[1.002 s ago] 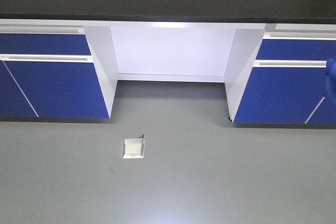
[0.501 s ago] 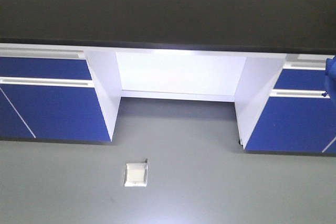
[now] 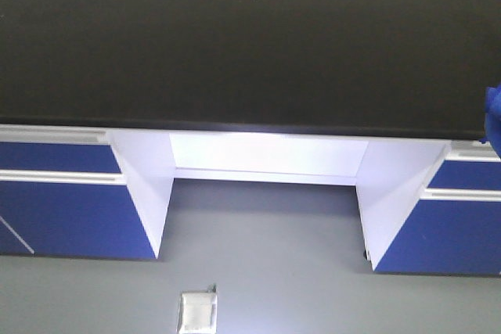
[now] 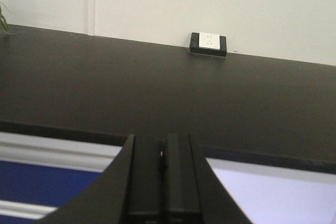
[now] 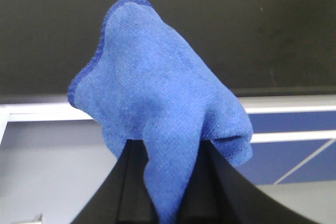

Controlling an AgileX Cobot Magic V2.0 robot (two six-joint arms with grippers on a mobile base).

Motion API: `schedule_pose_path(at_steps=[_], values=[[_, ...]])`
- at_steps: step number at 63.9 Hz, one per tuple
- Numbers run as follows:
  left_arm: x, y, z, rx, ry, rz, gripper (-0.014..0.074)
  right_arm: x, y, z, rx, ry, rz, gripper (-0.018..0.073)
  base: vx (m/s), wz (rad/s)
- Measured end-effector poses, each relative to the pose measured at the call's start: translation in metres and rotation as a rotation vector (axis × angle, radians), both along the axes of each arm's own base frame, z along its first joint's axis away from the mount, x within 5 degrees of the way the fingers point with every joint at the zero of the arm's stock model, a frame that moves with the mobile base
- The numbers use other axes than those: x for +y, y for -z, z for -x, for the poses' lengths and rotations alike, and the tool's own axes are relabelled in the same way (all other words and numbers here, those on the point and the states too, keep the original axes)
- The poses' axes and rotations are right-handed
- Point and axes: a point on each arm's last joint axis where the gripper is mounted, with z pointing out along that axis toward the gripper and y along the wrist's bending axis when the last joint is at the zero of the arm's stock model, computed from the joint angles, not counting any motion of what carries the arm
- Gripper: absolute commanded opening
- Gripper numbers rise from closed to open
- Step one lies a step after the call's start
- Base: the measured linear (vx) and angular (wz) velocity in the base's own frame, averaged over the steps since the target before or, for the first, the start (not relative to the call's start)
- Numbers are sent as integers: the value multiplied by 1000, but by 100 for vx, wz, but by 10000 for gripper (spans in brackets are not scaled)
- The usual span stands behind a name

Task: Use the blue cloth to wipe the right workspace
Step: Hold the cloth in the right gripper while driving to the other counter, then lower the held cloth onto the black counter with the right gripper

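Left gripper (image 4: 163, 182) is sitting clenched with nothing in it, facing the black desk (image 4: 105, 93); socket box (image 4: 208, 43) is sitting at the back wall. Right gripper (image 5: 167, 187) is grasping the blue cloth (image 5: 157, 98), holding it up by the desk's front edge.

More black benchtop (image 3: 235, 44) in view — cabinets (image 3: 63, 217) lower

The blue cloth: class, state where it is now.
In the right wrist view the blue cloth sits pinched in the right tool, by the front edge of the black benchtop; the front view shows it at the far right.
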Motion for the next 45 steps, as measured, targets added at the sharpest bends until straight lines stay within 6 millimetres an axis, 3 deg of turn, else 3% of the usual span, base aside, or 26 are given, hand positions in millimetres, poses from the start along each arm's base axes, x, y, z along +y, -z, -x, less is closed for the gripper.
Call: schedule_pose_path(at_steps=[45], values=[[0,0,0,0,0,0,-6,0,0,0,0,0,0,-8,30,-4]])
